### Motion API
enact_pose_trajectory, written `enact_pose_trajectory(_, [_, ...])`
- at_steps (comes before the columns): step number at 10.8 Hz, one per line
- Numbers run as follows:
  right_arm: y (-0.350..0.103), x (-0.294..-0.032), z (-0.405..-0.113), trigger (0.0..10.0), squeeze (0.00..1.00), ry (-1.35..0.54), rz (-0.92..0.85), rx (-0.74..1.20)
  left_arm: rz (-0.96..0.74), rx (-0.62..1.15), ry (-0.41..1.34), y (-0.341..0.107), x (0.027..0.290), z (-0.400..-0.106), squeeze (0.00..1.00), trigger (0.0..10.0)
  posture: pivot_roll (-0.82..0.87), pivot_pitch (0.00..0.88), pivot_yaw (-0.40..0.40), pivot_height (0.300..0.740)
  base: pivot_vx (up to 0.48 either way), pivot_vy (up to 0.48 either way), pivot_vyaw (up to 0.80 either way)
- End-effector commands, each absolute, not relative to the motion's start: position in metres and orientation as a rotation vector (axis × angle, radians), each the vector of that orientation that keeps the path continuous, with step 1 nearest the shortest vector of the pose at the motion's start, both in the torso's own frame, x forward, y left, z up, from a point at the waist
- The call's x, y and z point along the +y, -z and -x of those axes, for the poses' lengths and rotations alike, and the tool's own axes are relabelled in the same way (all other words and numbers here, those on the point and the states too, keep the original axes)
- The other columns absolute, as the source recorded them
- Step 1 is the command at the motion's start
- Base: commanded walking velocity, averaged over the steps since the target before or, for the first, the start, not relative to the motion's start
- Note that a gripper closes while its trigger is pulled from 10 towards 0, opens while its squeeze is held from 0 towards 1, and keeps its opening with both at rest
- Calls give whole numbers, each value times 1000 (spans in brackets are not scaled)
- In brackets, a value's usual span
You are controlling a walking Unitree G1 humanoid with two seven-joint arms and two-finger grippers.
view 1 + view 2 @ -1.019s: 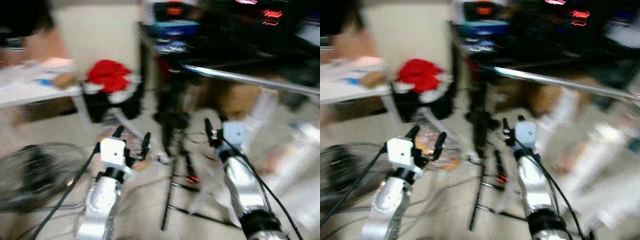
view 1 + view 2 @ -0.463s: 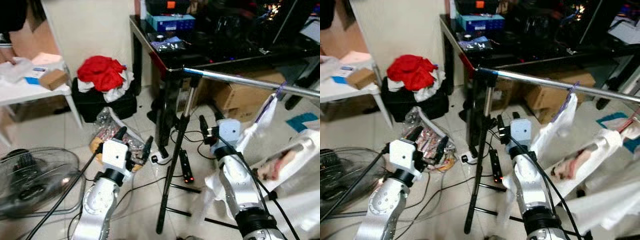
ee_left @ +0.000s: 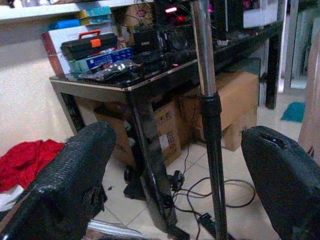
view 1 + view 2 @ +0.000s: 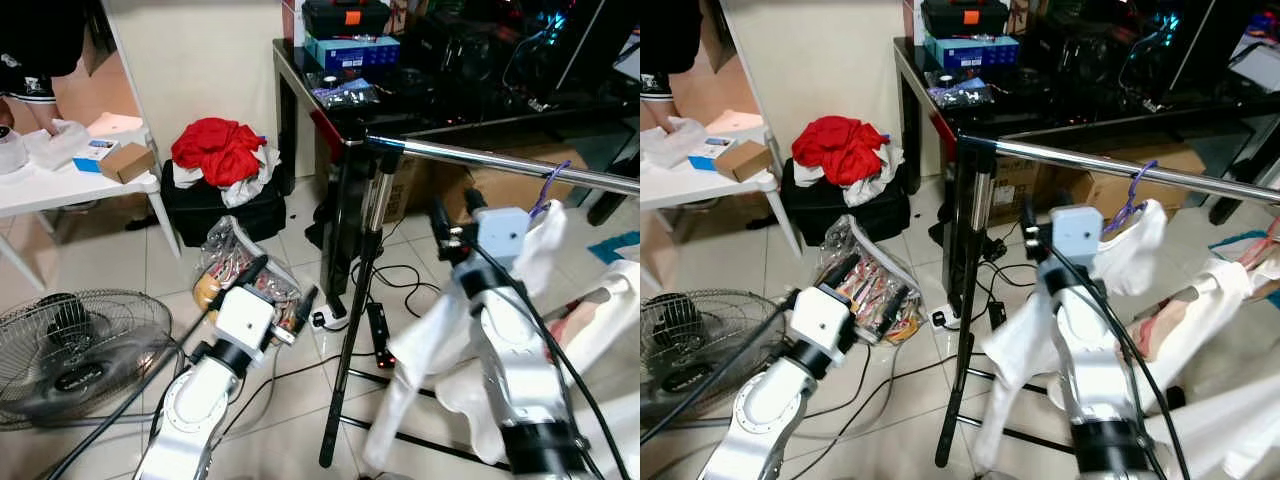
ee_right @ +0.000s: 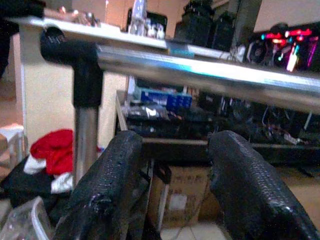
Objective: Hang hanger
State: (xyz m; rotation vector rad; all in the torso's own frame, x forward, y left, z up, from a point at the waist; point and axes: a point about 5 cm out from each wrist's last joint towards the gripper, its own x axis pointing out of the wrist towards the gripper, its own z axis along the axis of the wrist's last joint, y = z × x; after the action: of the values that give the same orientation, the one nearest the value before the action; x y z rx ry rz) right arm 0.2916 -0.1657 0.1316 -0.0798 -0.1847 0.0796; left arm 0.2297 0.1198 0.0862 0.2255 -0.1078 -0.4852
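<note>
A silver clothes rail [image 4: 500, 161] runs right from a black corner joint on an upright pole [image 4: 352, 330]. A purple hanger hook [image 4: 1136, 192] sits over the rail, and a white garment [image 4: 1128, 250] hangs from it. My right gripper [image 4: 453, 207] is raised just under the rail, left of the hanger and beside the garment. In the right wrist view its fingers [image 5: 107, 185] stand apart with nothing between them, and the rail [image 5: 200, 70] crosses just beyond. My left gripper [image 4: 280, 283] is well above the floor, wide open and empty [image 3: 177, 137].
A black glass desk [image 4: 420, 100] with boxes stands behind the rail. Red clothes [image 4: 220, 150] lie on a black bag by the wall. A plastic bag [image 4: 232, 262], cables and a power strip litter the tiles. A floor fan [image 4: 70, 340] and a white table [image 4: 60, 185] are left.
The blur has cleared and the camera has shifted. My right arm has risen a little, to just under the rail. The left arm stays at about the same height.
</note>
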Motion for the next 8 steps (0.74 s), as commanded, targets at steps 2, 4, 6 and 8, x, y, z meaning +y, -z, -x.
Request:
enact_pose_trajectory(2, [-137, -173, -282, 10000, 0, -63, 115, -129, -342, -90, 567, -74, 117, -223, 0, 10000, 58, 0, -4, 740, 0, 0, 0])
enact_pose_trajectory(4, [-126, -171, -274, 10000, 0, -149, 162, -9, -467, -80, 639, -67, 123, -218, 0, 10000, 47, 0, -2, 740, 0, 0, 0])
enact_pose_trajectory(6, [-120, -176, -272, 10000, 0, -149, 212, 74, -608, -70, 744, -60, 132, -216, 0, 10000, 41, 0, -4, 740, 0, 0, 0])
enact_pose_trajectory(8, [-119, -185, -270, 10000, 0, -121, 269, 124, -645, -77, 762, -58, 134, -217, 0, 10000, 35, 0, -10, 740, 0, 0, 0])
